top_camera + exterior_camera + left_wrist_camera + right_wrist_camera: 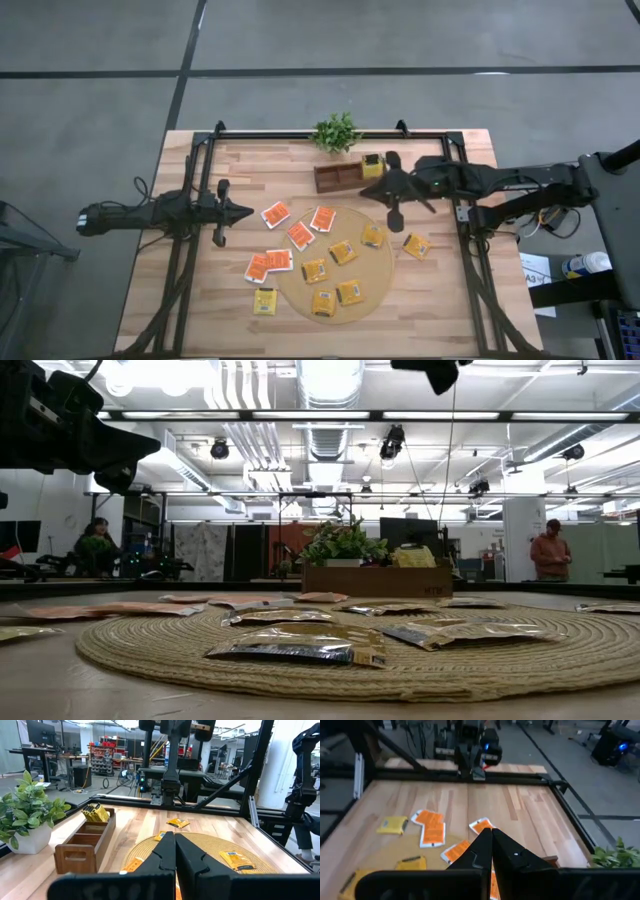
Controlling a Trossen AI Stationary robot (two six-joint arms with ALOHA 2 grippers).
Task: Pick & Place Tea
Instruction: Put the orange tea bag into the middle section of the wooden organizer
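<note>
Left gripper [243, 211] clenched on nothing, hanging over bare worktop [420, 300] left of the round mat [380, 262]; right gripper [375, 190] likewise clenched and empty, beside the wooden tray [335, 178] (yellow packets [372, 165] already stand in its end compartment). Tea packets [300, 235] lie flat and scattered, orange ones at the mat's left edge, yellow ones across it and beyond. Judgement: nothing is yet picked; the working gripper should release fully, descend square over one separate packet, pinch an edge; overlapping packets risk a double lift.
</note>
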